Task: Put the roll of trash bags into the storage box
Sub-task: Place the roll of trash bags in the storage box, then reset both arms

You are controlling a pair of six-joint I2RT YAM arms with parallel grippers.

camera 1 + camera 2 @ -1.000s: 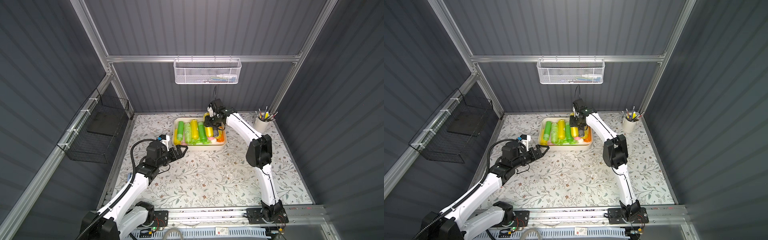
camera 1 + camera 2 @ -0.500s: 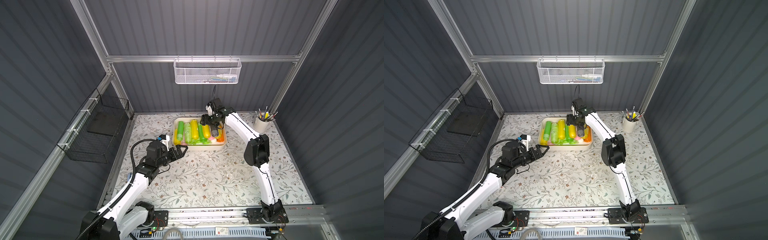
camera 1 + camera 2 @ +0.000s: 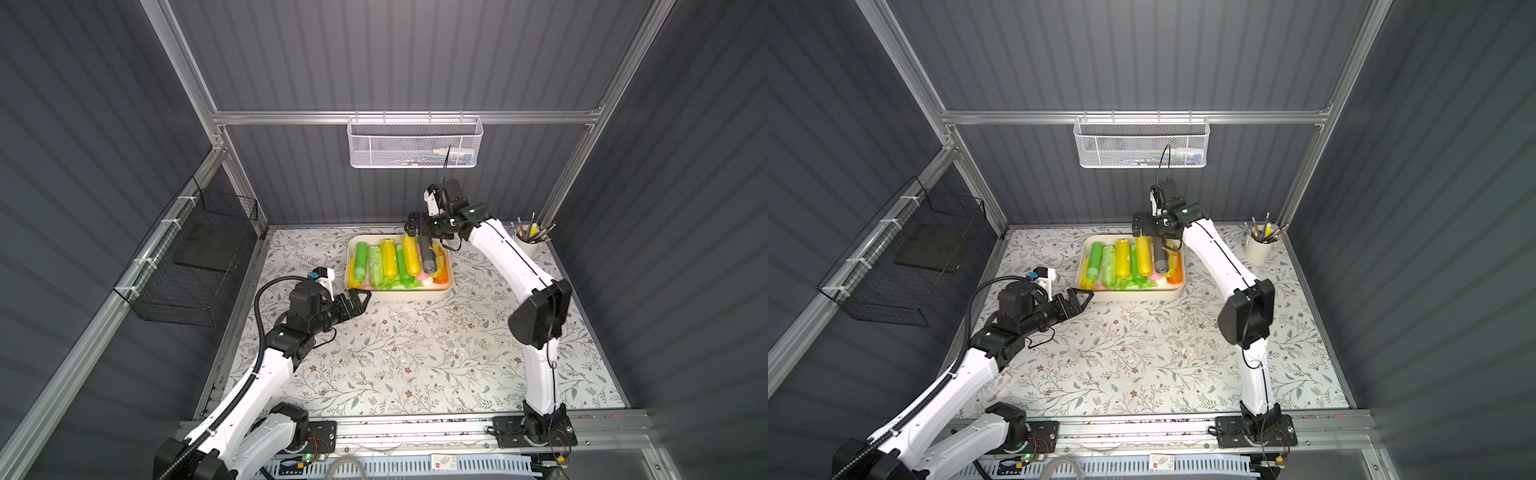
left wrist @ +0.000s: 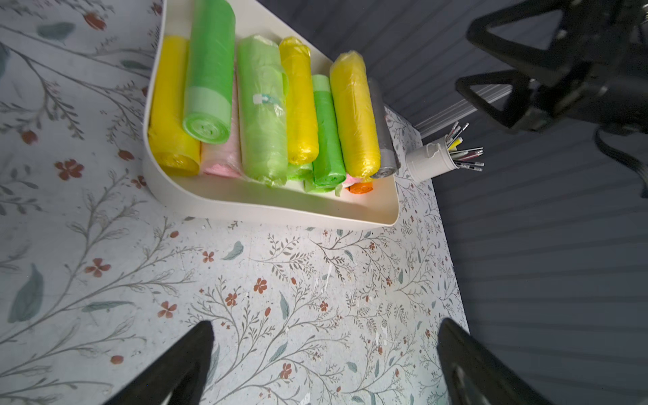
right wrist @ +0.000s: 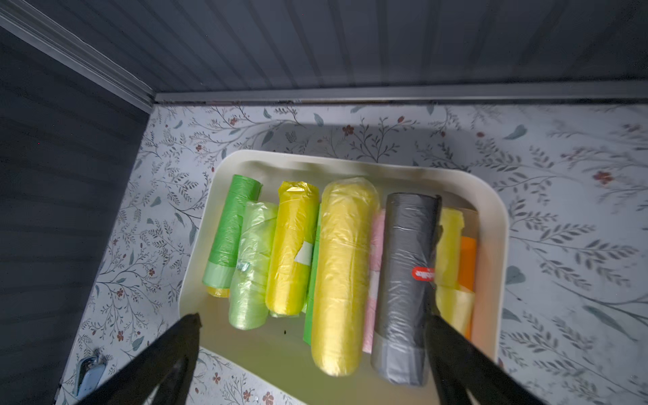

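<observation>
Right wrist view: the grey roll point(image 5: 403, 280) lies in the storage box point(image 5: 315, 159), right of frame centre, under the wide-open right tool point(image 5: 312, 317). Placing looks done; next, lift straight clear.

Floral table point(image 3: 415, 353) carries storage box point(image 3: 399, 296) and pen cup point(image 3: 528, 248).
</observation>
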